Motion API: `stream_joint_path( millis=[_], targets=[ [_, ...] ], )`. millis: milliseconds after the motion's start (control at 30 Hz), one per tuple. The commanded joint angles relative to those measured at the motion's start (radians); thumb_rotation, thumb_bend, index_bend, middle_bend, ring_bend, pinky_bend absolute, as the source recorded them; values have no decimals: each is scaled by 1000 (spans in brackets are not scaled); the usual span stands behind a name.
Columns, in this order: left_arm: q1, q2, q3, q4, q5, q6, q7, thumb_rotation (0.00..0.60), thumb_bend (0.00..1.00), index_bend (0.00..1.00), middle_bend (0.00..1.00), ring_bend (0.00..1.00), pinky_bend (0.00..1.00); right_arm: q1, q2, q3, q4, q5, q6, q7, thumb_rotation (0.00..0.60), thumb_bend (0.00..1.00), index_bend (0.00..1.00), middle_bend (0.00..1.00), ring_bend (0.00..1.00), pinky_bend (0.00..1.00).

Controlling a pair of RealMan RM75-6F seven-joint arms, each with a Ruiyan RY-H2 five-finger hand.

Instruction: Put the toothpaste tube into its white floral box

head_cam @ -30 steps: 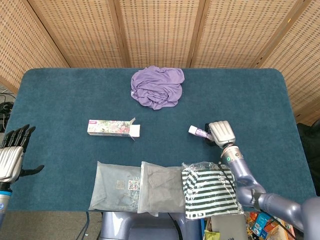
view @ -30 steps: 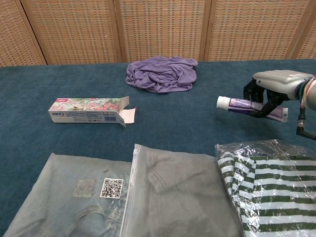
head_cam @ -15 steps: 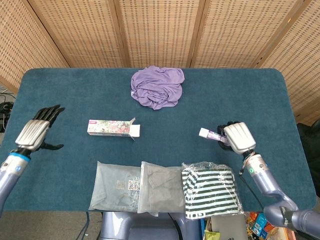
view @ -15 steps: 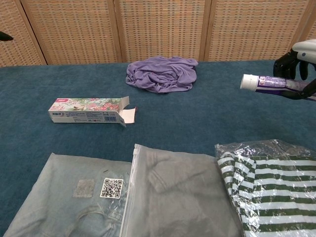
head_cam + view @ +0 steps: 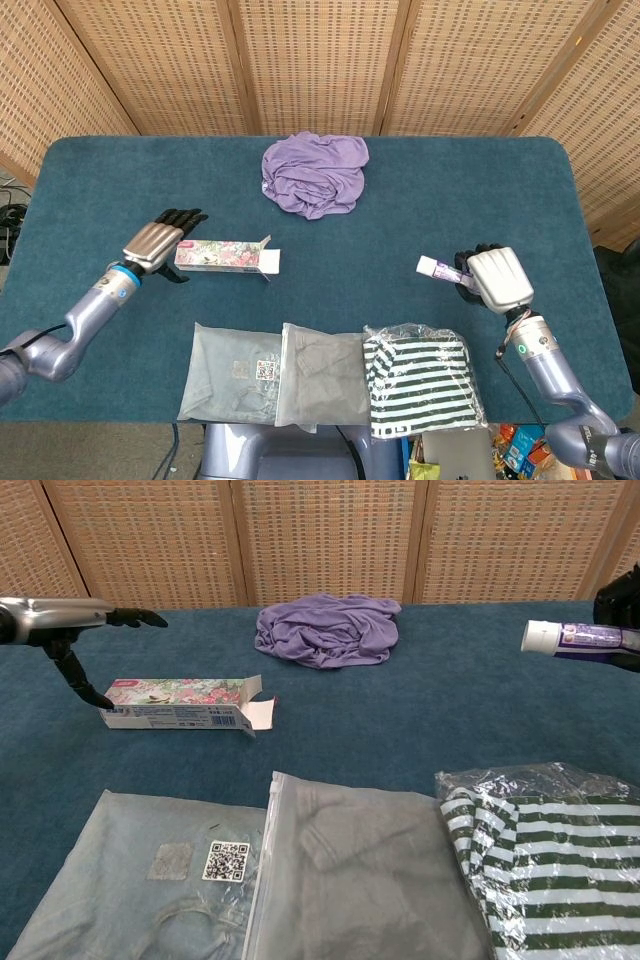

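Head view gives us the bench [image 5: 480, 190], where the floral box [image 5: 226, 256] lies flat; our left hand [image 5: 158, 243], fingers spread, hovers at its closed end, while our right hand [image 5: 497, 279] grips the toothpaste tube [image 5: 440, 268] aloft.

A white floral box [image 5: 226, 255] and purple tube [image 5: 578, 638] lie over teal cloth [image 5: 420, 190], near a green-striped shirt [image 5: 418, 385].

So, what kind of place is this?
Probably a staged test setup, not a home: a teal-covered table, wicker screen panels behind, and bagged clothes laid in a row.
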Motion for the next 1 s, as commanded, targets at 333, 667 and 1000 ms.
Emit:
stream_joint_path(
  millis=[333,667,1000],
  targets=[
    [-120,-210,23,260,-49,-133,52,600,109,0,22,27,134,-32,26,5,-2,0,21,30,600,797,576,601,455,468],
    [-117,-275,27,307,-45,-55,46,600,252,408,452,404,443,-55,64,-3,-37,-51,56,31,600,797,576,603,456,468],
    [-67,-202,50,197,116,199,-335,600,351,513,515,465,482,-71,157,6,-169,-92,97,-56,600,797,576,604,456,468]
  ],
)
